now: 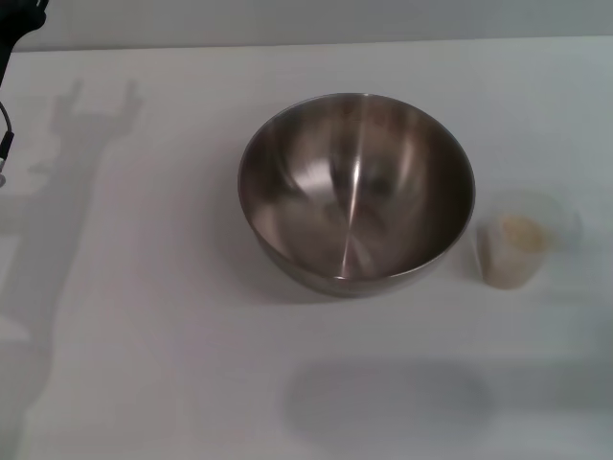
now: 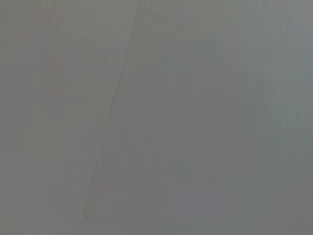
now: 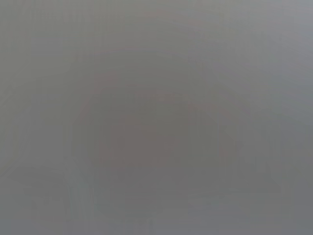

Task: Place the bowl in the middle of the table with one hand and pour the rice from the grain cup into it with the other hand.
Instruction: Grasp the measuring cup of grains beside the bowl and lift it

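At the far left edge of the head view only a dark sliver of the left arm point(image 1: 8, 77) shows, with its shadow lying across the white bench point(image 1: 144, 364); the left tool itself is out of the frame, but its shadow shows it well open, though whether it is still moving cannot be told, and the left wrist view gives only a featureless grey field. In the middle of the bench sits the bowl point(image 1: 355, 192), upright, its shiny inside bare of any grains, so the placing step looks done and the pour not yet begun. Just beside the bowl on its right, apart from its wall, stands the grain cup point(image 1: 515, 249), upright, with the rice point(image 1: 522, 232) heaped inside it. The right tool is not visible either; the right wrist view is a blank grey blur, so its opening cannot be told, but with the cup and bowl both standing free it has hold of nothing. The risks lie mostly with the cup, judging from here: it is small, clear and light, so a closing tool that comes in off-centre could tip it and scatter rice over the bench. It also stands close to the bowl, so a wide approach could knock the rim and slide the bowl off centre. Tilting the cup before it is over the rim would spill grains short.
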